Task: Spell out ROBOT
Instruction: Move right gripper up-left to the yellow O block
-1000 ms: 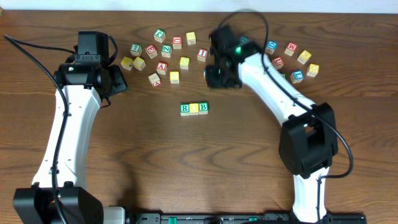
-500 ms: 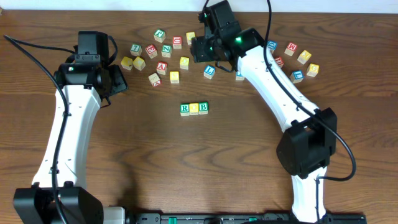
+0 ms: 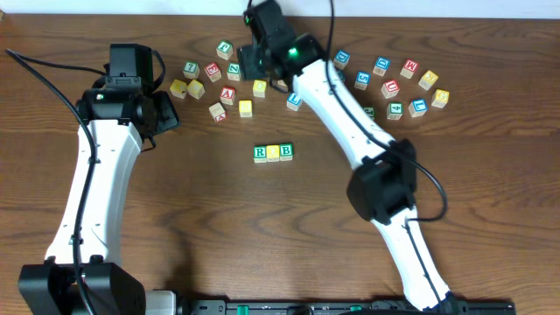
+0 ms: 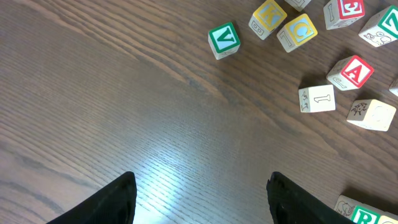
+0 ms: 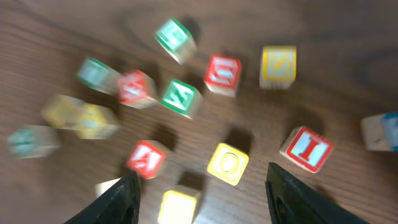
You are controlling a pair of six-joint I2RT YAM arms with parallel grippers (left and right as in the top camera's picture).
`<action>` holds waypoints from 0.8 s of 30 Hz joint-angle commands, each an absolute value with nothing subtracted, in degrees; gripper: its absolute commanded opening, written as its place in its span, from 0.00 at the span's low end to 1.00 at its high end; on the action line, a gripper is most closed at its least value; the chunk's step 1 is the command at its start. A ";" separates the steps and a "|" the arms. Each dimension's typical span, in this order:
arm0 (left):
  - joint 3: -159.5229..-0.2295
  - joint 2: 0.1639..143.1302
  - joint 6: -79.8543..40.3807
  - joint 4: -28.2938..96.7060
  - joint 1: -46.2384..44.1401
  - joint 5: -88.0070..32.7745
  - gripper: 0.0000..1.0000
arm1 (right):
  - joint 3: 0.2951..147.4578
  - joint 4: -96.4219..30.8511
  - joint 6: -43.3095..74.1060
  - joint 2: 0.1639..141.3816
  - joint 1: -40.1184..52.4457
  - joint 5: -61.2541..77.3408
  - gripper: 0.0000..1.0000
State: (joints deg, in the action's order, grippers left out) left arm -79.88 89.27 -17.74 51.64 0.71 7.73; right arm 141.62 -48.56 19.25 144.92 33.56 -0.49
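R-yellow-B row (image 3: 273,153) is set at the middle of the desk (image 3: 219,219), so the second O is being fetched: right hand (image 5: 200,183) is held released and empty over the far cluster (image 3: 228,94), to be centred on yellow O cube (image 5: 227,163) and lowered; left hand (image 4: 202,193) is parked released, empty.

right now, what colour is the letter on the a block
Red, with a red border around it. The A block shows best in the left wrist view.

Leftmost cubes (image 5: 28,140) motion-blurred, letters unreadable; yellow cube (image 4: 365,215) cut off by bottom edge, letter unreadable
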 commanded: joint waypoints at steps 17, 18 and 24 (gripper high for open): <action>-80.84 89.93 -17.17 52.23 0.95 8.64 0.66 | 141.80 -43.35 30.13 152.86 36.64 -14.90 0.50; -80.84 89.93 -17.17 52.25 0.95 8.64 0.67 | 141.78 -43.00 30.28 153.03 36.64 -14.87 0.50; -80.84 89.93 -17.17 52.27 0.95 8.64 0.67 | 141.73 -41.08 31.70 154.39 36.75 -14.87 0.51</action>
State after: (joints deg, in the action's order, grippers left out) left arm -79.88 89.27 -17.74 52.10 0.71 7.73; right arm 141.58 -41.67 29.47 153.25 36.25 -13.10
